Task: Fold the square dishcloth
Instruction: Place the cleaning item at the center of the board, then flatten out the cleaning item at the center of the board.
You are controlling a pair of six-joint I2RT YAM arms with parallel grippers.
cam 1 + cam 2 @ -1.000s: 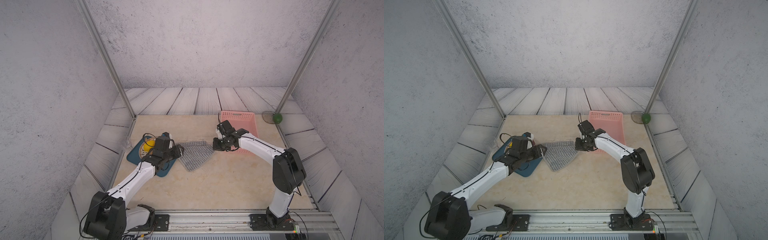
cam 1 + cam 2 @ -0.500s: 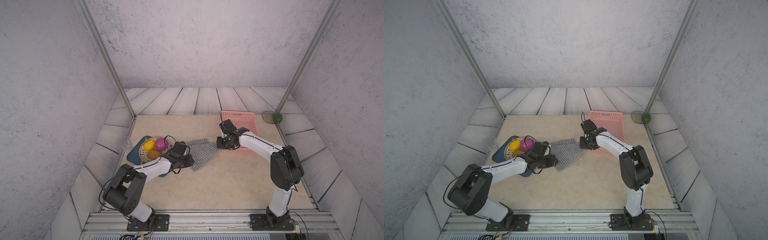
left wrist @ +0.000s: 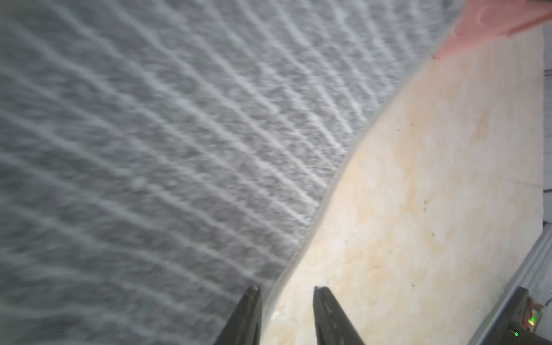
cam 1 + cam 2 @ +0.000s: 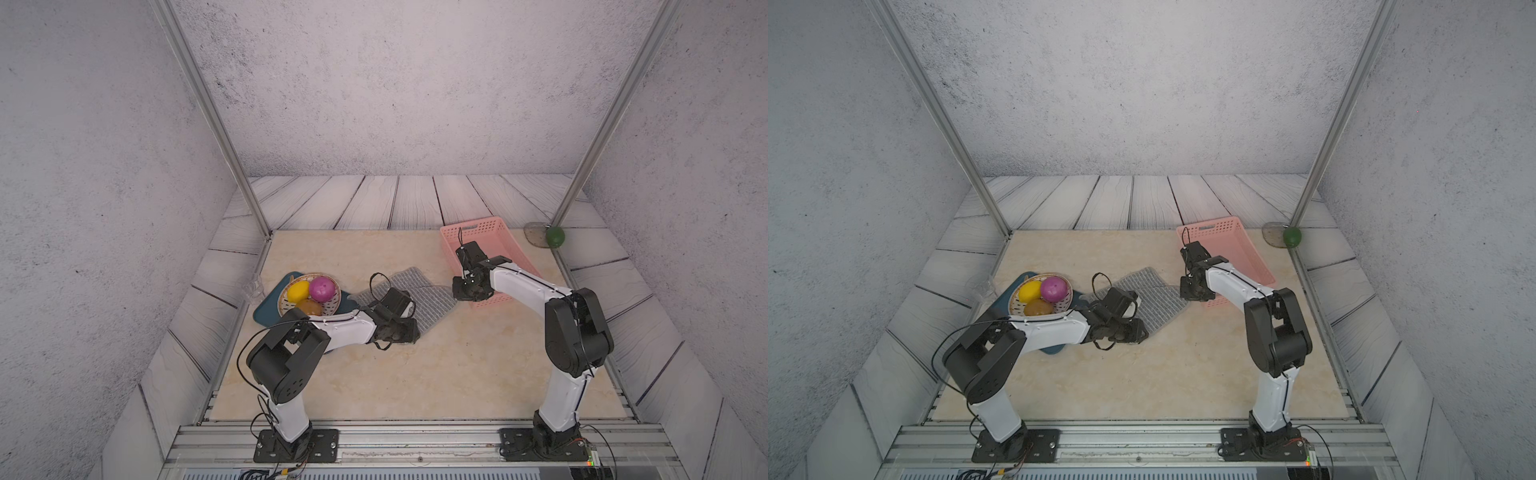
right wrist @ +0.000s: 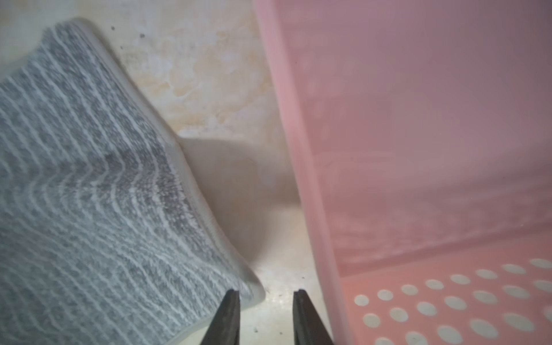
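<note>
left jaws slightly apart over dishcloth [image 3: 155, 143] edge | right jaws slightly apart beside corner

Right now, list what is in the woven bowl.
Three fruits fill the woven bowl: a yellow one, a magenta one, a brown one. The left arm crosses its near rim; anything beneath is hidden.

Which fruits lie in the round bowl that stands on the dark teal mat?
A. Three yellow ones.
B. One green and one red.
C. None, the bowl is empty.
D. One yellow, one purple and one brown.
D: in a top view the bowl holds a yellow fruit, a purple fruit and a brown fruit.
</note>
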